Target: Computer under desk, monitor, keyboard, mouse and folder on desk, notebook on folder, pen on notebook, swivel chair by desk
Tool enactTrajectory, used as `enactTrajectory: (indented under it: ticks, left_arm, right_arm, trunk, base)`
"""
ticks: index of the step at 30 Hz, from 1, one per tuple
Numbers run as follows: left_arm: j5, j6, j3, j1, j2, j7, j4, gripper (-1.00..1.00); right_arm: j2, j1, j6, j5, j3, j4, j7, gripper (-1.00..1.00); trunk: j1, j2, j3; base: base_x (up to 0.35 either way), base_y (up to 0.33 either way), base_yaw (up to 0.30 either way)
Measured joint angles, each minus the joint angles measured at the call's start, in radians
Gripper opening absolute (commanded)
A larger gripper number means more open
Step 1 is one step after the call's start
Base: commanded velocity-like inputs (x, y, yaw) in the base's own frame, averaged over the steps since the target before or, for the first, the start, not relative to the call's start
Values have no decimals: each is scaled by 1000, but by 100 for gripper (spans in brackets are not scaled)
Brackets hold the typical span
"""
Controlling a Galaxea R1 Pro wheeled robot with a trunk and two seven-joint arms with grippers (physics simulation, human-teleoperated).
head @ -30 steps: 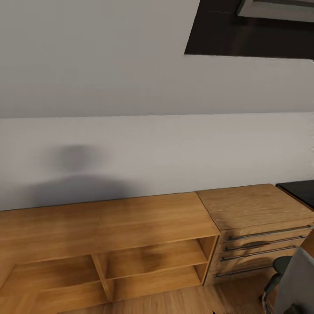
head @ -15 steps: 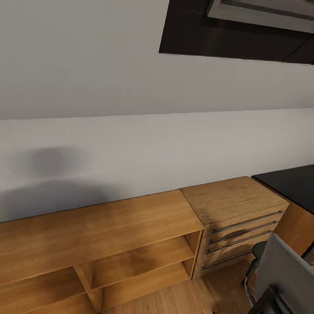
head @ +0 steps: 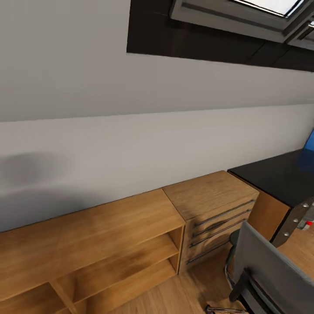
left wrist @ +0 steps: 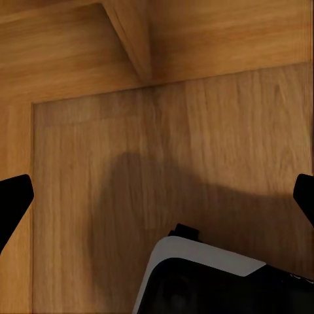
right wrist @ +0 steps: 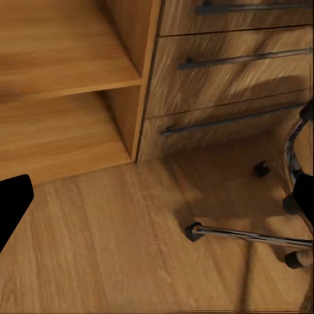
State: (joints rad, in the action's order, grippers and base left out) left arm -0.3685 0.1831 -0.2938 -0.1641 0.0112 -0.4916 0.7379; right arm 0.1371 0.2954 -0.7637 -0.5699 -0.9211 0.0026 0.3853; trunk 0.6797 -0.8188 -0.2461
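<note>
While frame edges are cropping the scene, the swivel chair (head: 270,274) is showing partly at 5 o'clock, the desk (head: 279,174) at 3; both grippers' fingers (left wrist: 13,199) (right wrist: 13,196) are spreading wide, empty.

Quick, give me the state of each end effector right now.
Left end effector: open, fingertips far apart, holding nothing, over the wood floor.
Right end effector: open, empty, above the floor by the chair base.

The head camera swings right, so the wooden shelving (head: 100,244) slides leftward in view. More of the desk (head: 279,174) and swivel chair (head: 270,270) now appear, plus a blue corner (head: 308,144) at the edge.
</note>
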Motion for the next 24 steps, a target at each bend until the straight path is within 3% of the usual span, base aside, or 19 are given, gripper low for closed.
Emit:
enactTrajectory:
  ticks: [16, 24]
  left_arm:
    - [0, 21, 0, 0, 0, 0, 0, 100]
    - [0, 24, 0, 0, 0, 0, -1, 100]
  right_arm:
    - [0, 0, 0, 0, 0, 0, 0, 100]
    - [0, 0, 0, 0, 0, 0, 0, 100]
  trunk:
    - [0, 0, 0]
    - [0, 0, 0]
  base:
    - [100, 233, -299]
    - [86, 71, -299]
